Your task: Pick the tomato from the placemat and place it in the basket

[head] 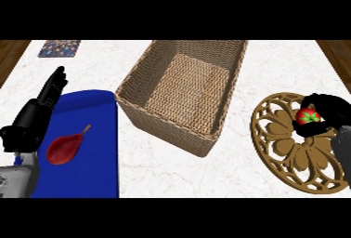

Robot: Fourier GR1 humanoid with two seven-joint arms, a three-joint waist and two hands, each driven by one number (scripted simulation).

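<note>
My left hand (34, 116) is at the near left, fingers straight and together, holding nothing, resting over the edge of a blue mat (93, 153). Just right of that hand, a red pear (64, 148) lies on the mat. My right hand (328, 116) is curled around the tomato (308, 115), above the round wooden placemat (288, 153). The basket (182, 93) stands between my hands, left of the tomato.
</note>
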